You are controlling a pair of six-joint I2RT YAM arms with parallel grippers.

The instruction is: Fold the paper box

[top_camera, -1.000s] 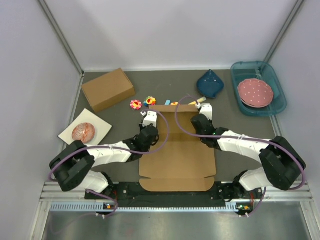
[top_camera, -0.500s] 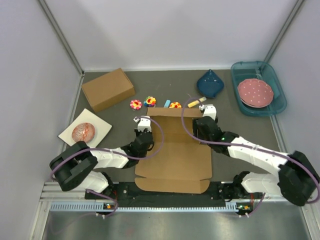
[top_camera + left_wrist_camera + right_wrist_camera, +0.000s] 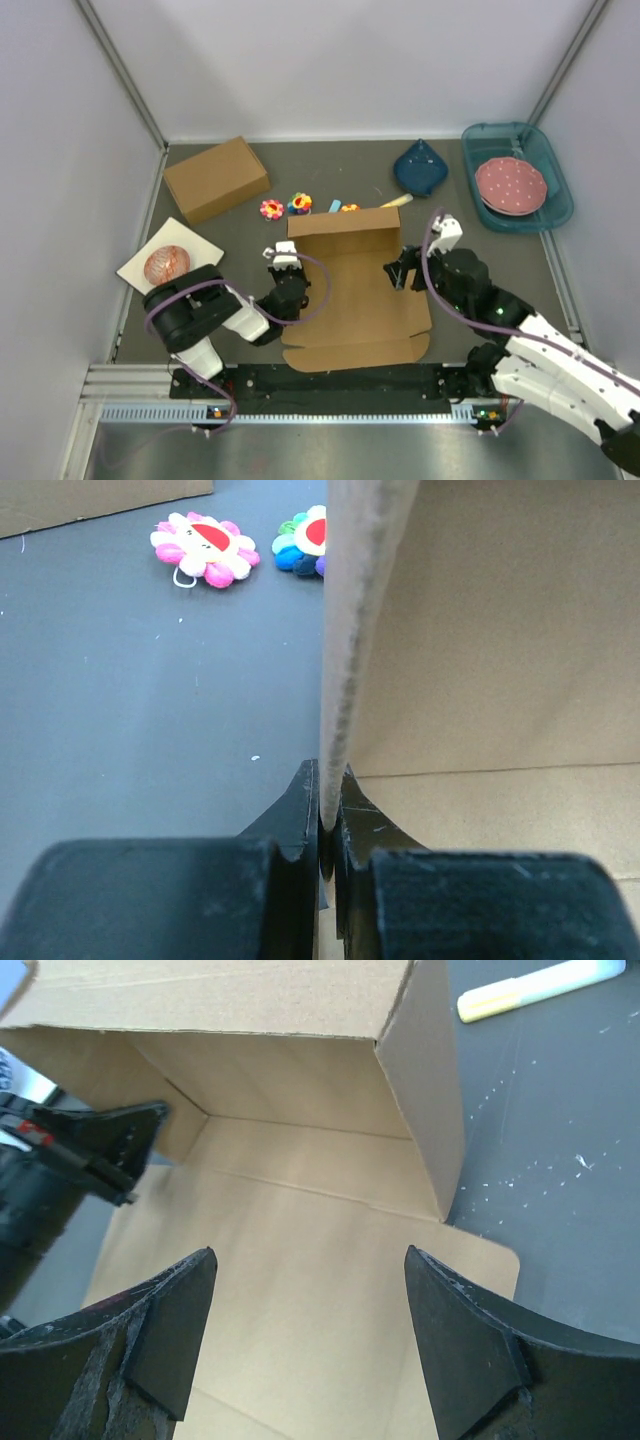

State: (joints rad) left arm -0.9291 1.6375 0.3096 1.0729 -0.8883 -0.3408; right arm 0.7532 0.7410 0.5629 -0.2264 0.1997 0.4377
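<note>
The box, half-formed at the near middle of the table, looks light, thin and springy, best taken by a wall edge near a crease, as the left fingers pinch its left wall while the right fingers hang wide and empty.

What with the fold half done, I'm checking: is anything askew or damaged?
No damage or spill. The plain brown cardboard paper box sits slightly skewed on the table, left wall pinched by the left gripper; the right gripper is open.
</note>
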